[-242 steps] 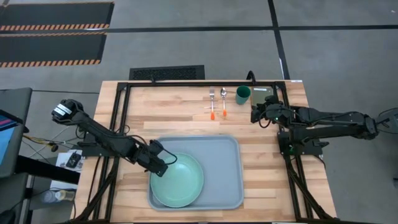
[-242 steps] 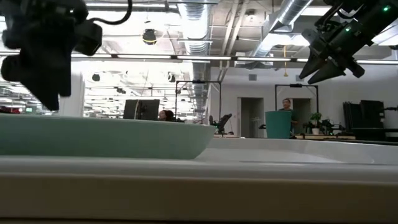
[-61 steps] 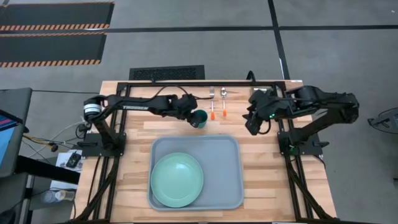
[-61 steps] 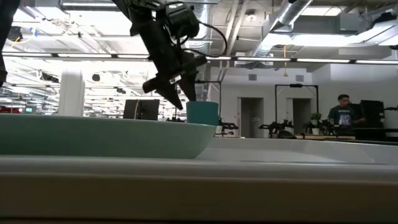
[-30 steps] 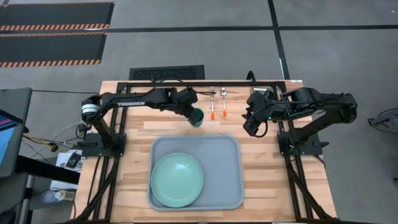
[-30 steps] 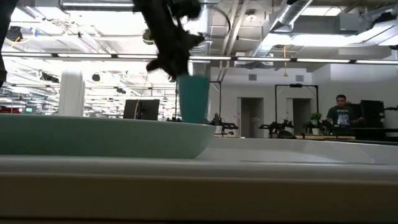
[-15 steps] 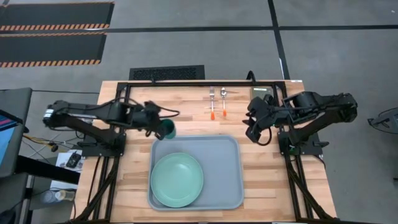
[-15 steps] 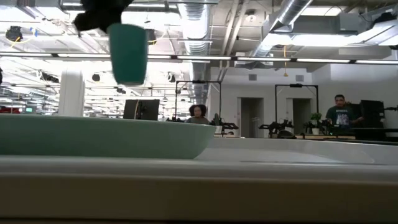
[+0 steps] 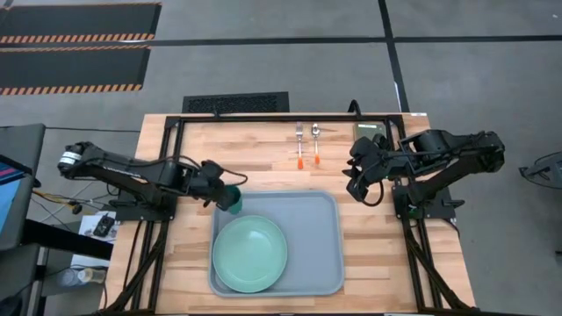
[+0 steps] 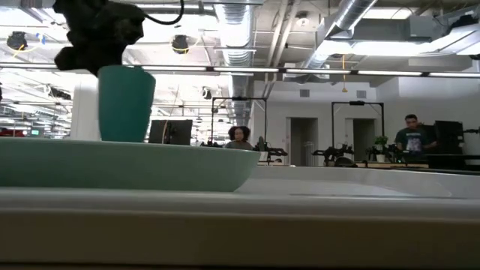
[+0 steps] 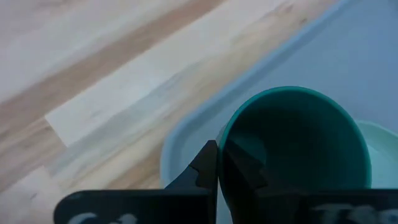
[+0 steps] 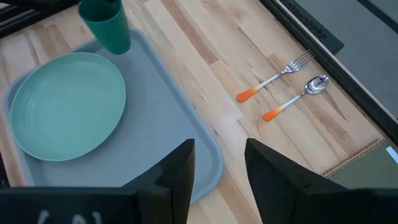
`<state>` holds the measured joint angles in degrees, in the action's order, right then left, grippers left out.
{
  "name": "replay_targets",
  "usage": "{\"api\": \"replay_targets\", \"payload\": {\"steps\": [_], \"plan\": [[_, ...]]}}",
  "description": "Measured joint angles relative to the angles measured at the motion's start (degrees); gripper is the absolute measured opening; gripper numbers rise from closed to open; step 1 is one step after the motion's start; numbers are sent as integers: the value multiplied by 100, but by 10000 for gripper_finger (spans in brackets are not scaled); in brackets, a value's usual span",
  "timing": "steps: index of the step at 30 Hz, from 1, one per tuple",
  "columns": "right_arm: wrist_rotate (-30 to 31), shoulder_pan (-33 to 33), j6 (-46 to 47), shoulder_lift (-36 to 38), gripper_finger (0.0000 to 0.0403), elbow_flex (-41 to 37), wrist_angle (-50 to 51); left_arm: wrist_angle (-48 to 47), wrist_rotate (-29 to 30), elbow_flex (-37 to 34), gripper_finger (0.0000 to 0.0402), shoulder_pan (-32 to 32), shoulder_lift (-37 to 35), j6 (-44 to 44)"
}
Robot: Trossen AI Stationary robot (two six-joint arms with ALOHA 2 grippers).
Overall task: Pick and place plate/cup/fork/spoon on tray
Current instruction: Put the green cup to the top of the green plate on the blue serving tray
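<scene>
Now, from above, we are carrying the cup (image 9: 233, 201) in our left gripper (image 9: 225, 197), clenched on its rim, over the tray's (image 9: 318, 250) far-left corner, just beyond the plate (image 9: 250, 254) lying in the tray. We are holding the right gripper (image 9: 355, 188) off the tray's right edge, likely waiting its turn. Fork (image 9: 299, 146) and spoon (image 9: 316, 145) are lying side by side on the table (image 9: 246, 154) beyond the tray, untouched.

From table height, we are hanging the cup (image 10: 126, 103) upright behind the plate (image 10: 127, 165); whether it is touching the tray is hidden.

At the left wrist, one finger (image 11: 239, 171) is sitting inside the cup (image 11: 295, 146), pinching the wall so it stays level.

At the right wrist, our fingers (image 12: 177, 171) are standing parted and empty, aimed over the tray (image 12: 180, 134) edge, with fork (image 12: 273, 78) and spoon (image 12: 295, 98) beyond.
</scene>
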<state>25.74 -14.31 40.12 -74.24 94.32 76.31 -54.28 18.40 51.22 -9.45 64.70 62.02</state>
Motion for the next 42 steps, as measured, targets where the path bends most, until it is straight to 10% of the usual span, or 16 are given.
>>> {"api": "replay_targets", "payload": {"steps": [42], "plan": [[-13,2,0,0,160,0,-1,176,122,-539,0,-20,267,-4]]}}
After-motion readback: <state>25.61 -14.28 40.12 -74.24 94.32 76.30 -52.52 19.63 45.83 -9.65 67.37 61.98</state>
